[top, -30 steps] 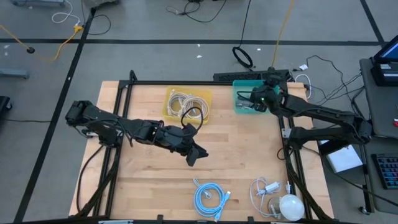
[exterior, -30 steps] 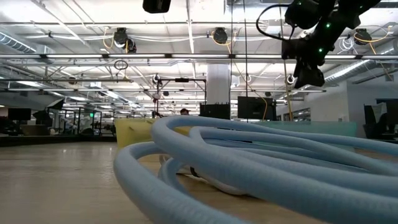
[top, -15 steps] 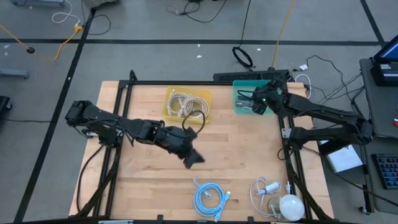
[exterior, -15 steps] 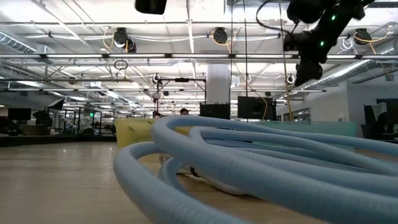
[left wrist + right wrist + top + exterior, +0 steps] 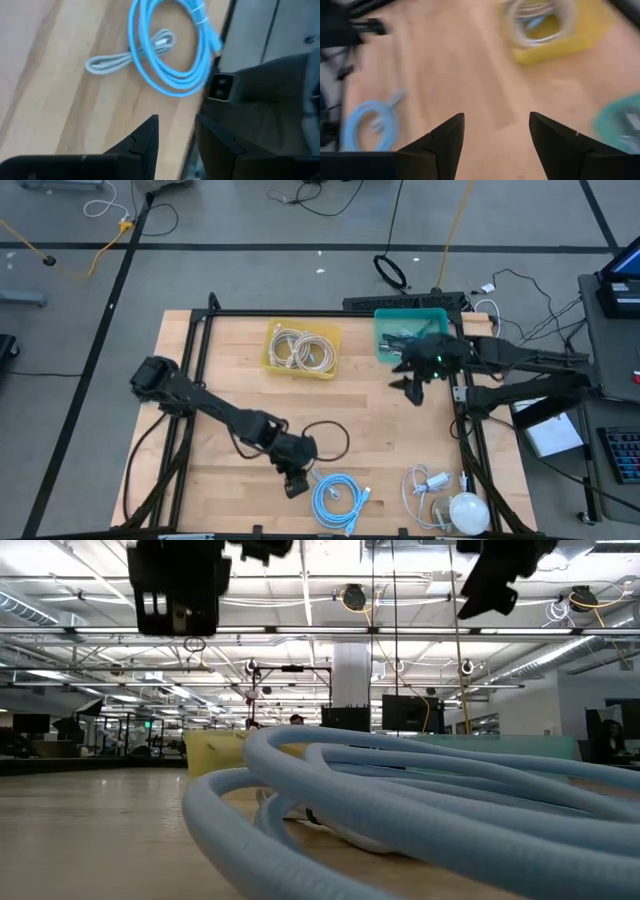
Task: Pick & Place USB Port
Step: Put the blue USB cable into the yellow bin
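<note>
A light-blue coiled cable (image 5: pixel 338 498) with a grey plug end (image 5: pixel 112 63) lies flat near the table's near edge. It fills the foreground of the low view (image 5: pixel 400 810). My left gripper (image 5: pixel 293 483) hovers open just left of the coil, which shows ahead of its fingers (image 5: pixel 176 120). My right gripper (image 5: pixel 410 388) is open in the air, on the near side of the teal bin (image 5: pixel 410 332). It touches nothing (image 5: pixel 496 117). A yellow bin (image 5: pixel 302 350) holds coiled white cables.
White cables (image 5: pixel 428 485) and a white ball (image 5: pixel 466 511) lie at the near right corner. The teal bin holds small dark and pale items. A black cable loop (image 5: pixel 328 438) trails from my left arm. Bare wood (image 5: pixel 380 430) lies between the bins and the blue coil.
My left gripper has swung from the table's middle toward the near edge and now stands beside the blue coil. My right gripper has drawn back from over the teal bin toward the near edge. The cables and bins have stayed in place.
</note>
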You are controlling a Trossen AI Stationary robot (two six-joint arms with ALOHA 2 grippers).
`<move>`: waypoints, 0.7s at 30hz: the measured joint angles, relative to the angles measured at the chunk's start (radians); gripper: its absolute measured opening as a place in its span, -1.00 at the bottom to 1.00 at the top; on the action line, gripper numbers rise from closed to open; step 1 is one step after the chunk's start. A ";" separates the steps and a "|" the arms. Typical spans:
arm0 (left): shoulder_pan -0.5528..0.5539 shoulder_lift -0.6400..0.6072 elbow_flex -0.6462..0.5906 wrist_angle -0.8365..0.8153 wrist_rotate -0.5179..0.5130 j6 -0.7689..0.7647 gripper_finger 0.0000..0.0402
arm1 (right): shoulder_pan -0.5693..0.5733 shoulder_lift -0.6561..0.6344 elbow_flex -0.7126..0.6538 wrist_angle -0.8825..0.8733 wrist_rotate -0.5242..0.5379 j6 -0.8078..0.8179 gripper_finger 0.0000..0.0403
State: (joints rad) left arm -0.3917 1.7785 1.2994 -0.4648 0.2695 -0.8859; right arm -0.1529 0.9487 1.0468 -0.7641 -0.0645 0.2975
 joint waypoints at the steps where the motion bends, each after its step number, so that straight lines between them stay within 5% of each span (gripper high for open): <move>1: -0.002 0.019 0.000 0.003 -0.002 0.016 -0.36 | 0.035 -0.002 0.001 0.001 0.004 0.020 0.07; 12: 0.095 0.053 0.000 0.062 -0.091 0.171 -0.35 | 0.328 -0.011 0.001 0.012 0.070 0.250 0.04; 21: 0.179 0.197 0.000 0.171 0.157 0.234 -0.14 | 0.438 -0.007 0.001 0.042 0.185 0.342 0.04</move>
State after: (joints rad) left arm -0.2132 1.9751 1.2999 -0.2940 0.4270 -0.6520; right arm 0.2848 0.9417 1.0481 -0.7221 0.1203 0.6395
